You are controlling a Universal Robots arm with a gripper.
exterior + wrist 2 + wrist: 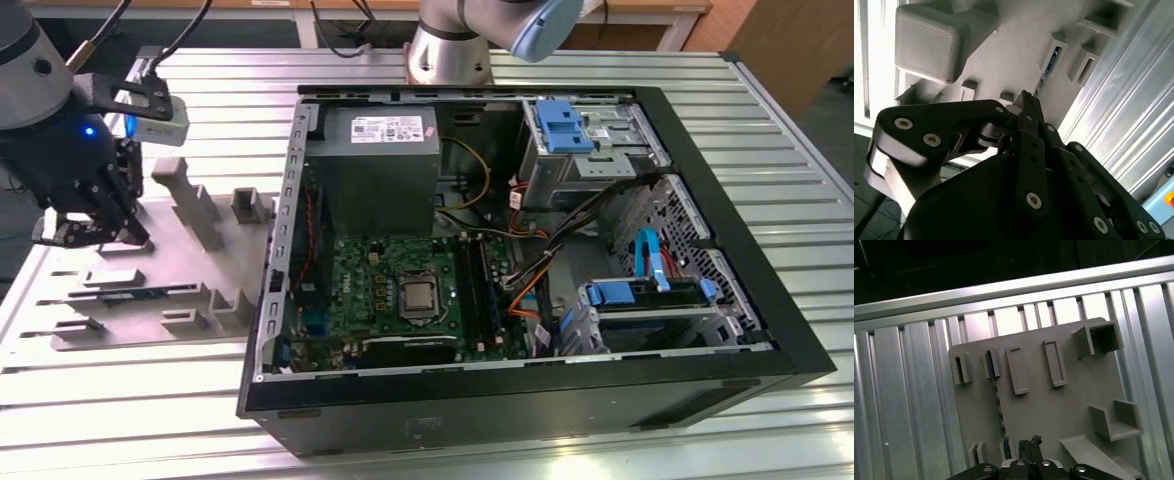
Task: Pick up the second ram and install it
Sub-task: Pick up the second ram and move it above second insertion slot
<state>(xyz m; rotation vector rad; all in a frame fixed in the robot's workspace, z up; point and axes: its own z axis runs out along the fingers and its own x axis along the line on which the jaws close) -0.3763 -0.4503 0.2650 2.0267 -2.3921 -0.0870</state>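
Currently the gripper (96, 232) hangs over the grey fixture tray (174, 262), well apart from the open computer case (534, 405). I read its fingertips (1025, 100) as pressed together with nothing between them. The second ram (996, 395) stands on edge in a narrow slot of the tray, just ahead of the fingertips and not touching them. To the right of the hand, the case holds the green motherboard (400, 290), a grey power supply (380, 160) and blue drive brackets (641, 290).
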